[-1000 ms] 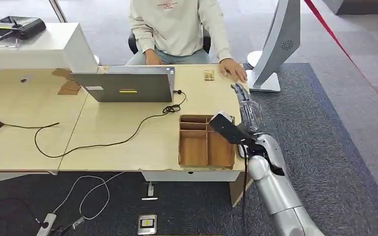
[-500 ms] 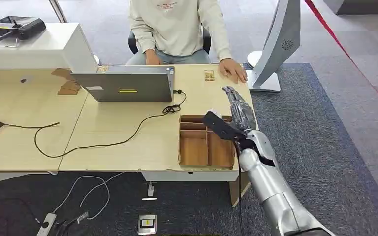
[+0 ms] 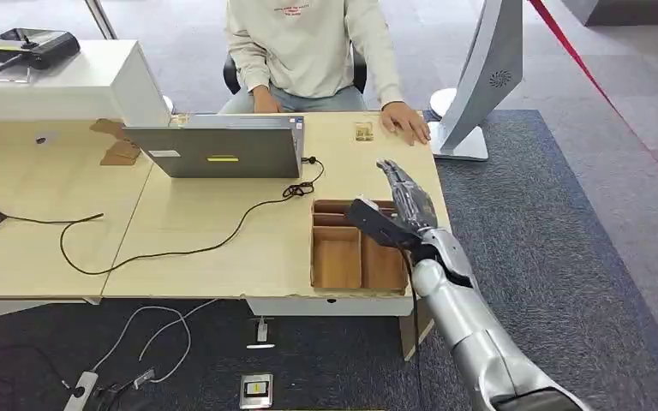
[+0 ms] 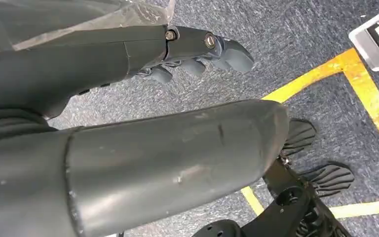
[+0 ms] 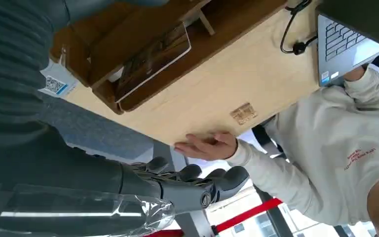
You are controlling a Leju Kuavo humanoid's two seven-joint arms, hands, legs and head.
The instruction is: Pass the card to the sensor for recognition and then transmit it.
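The right hand [image 3: 404, 195] hovers over the far right part of the wooden tray [image 3: 339, 257], its fingers stretched out straight and apart, holding nothing. In the right wrist view the same hand [image 5: 187, 182] shows extended fingers with empty air beneath them. The card [image 5: 153, 60] stands tilted in a narrow compartment of the tray [image 5: 103, 59], below and just ahead of the hand, not touched by it. In the head view the hand and forearm hide that compartment, so the card cannot be made out there.

The left hand [image 4: 197, 49] hangs over grey carpet, its fingers loosely extended and holding nothing.

Beyond the tray, on the table [image 3: 223, 240], a small sensor tag [image 3: 363, 131] lies near the person's hand [image 3: 406, 122]. A laptop [image 3: 218, 147] stands to the left, and a black cable [image 3: 180, 248] trails across the tabletop.

Compared with a second ago, the right hand has come down a little and moved only slightly sideways.

The tray's other visible compartments look bare.
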